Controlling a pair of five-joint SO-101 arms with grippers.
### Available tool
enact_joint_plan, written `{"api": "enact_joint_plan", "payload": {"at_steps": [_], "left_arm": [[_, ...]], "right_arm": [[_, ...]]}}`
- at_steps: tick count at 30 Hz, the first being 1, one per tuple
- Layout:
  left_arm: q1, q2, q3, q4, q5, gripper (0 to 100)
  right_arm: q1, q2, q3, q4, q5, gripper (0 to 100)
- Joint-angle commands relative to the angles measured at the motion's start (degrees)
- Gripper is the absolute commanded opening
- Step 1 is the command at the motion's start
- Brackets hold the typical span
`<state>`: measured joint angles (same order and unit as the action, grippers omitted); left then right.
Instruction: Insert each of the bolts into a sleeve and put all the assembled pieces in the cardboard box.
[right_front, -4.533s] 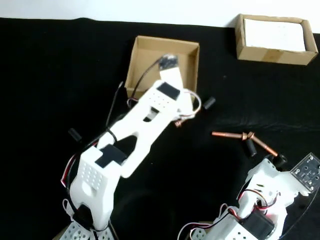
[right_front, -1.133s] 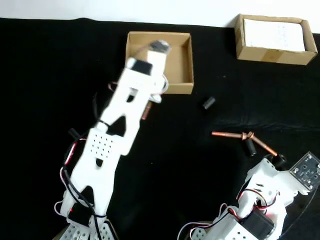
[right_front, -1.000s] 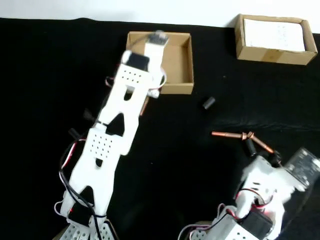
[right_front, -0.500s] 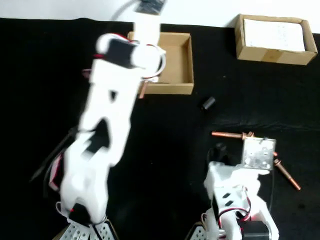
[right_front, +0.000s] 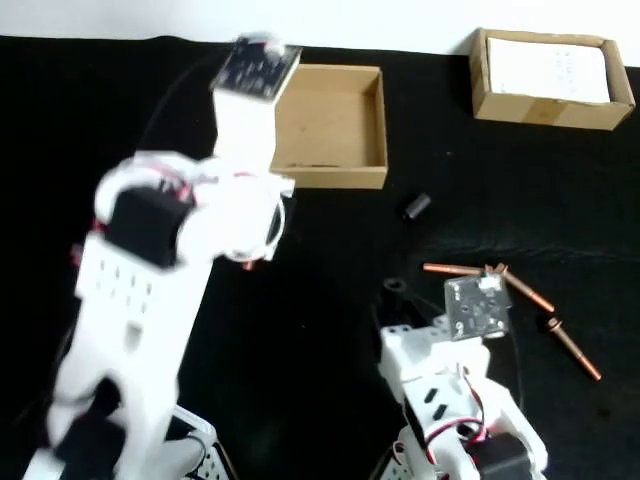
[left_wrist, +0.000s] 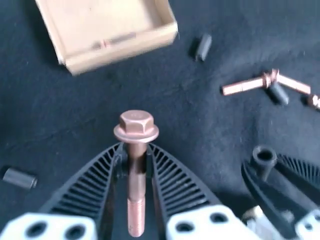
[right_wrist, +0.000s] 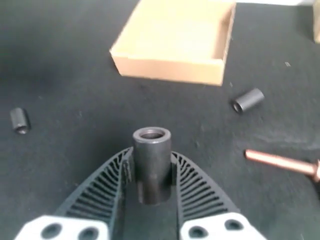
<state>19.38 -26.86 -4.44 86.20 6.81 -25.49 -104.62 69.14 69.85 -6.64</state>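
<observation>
Between the left fingers (left_wrist: 95, 185), clenched on its shank, the bolt (left_wrist: 134, 172) lies across them, head toward the wrist camera and thread away from it. The right fingers (right_wrist: 197, 192) grip the sleeve (right_wrist: 151, 160), bore outward, near the bolt but not in line with it.

High view: left arm (right_front: 150, 290) blurred, hiding most of its bolt (right_front: 248, 265). Left wrist view: cardboard box (left_wrist: 100, 20) near the table's far edge cut off at the picture's edge; the small piece (left_wrist: 112, 41) inside is too blurred to identify.

Left tool (left_wrist: 135, 151), right tool (right_wrist: 152, 155): both closed
</observation>
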Motion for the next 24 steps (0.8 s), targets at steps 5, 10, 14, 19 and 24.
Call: {"api": "enact_joint_plan", "payload": {"at_steps": [5,10,14,19,24], "left_arm": [[1.0,-14.1,33.8,-42.7,7.1,1],[6.1,-20.4,48.9,-65.9,7.4,1],[9.4,-21.6,50.3,-69.5,7.5,1],[10.9,-21.5,48.1,-69.5,7.5,1],[12.4,-21.4,46.3,-69.5,7.5,1]], "right_arm": [[-1.6,-0.2,3.2,-10.1,0.6,0.7],[-1.6,-0.2,8.8,-18.4,0.6,0.7],[-1.6,-0.2,14.2,-26.2,0.6,0.7],[-1.6,-0.2,17.9,-31.4,0.6,0.7],[-1.6,-0.2,19.5,-32.8,0.6,0.7]]}}
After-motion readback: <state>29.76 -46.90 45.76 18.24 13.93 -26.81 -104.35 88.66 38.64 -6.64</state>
